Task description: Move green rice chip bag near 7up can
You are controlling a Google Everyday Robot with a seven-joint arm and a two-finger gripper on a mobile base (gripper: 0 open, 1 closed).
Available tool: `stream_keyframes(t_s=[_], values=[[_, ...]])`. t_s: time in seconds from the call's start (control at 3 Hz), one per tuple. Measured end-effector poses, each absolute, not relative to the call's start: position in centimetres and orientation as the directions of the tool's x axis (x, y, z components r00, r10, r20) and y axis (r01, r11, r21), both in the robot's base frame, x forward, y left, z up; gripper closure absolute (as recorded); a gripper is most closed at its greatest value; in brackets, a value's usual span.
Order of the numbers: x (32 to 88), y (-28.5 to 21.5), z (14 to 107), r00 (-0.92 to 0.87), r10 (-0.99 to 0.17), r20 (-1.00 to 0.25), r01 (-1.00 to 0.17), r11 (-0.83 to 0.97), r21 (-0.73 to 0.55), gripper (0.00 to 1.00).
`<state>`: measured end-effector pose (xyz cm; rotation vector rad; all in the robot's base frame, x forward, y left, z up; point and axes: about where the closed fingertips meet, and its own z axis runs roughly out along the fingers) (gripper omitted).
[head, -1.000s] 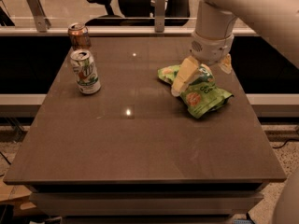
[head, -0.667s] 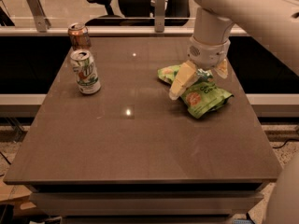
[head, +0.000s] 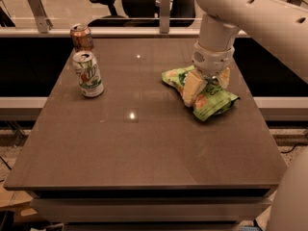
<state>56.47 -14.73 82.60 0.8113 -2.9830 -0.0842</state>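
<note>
**One notch lower, grab almost on**

Dropped the gripper (head: 208,83) a bit since a second ago. Now spread astride the green rice chip bag (head: 213,101) at 3 o'clock on the desk (head: 144,148), not pinching yet. Still well apart from the 7up can (head: 88,74) at 10 o'clock, so whole carry left.

Arm (head: 250,13) reaches down from upper right; pincer (head: 207,88) low, pointing downward, fingers (head: 192,86) spread apart.
</note>
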Motion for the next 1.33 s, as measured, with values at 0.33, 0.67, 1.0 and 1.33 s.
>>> stream_keyframes(t_s=[0.33, 0.67, 1.0, 1.33], values=[[56.3, -14.6, 82.5, -0.859, -0.512, 0.032, -0.509, 0.858, 0.071, 0.65], [56.3, -14.5, 82.5, -0.857, -0.515, 0.030, -0.512, 0.856, 0.072, 0.89], [56.3, -14.5, 82.5, -0.857, -0.515, 0.030, -0.512, 0.856, 0.072, 1.00], [56.0, -14.3, 83.6, -0.855, -0.519, -0.001, -0.518, 0.853, 0.067, 1.00]])
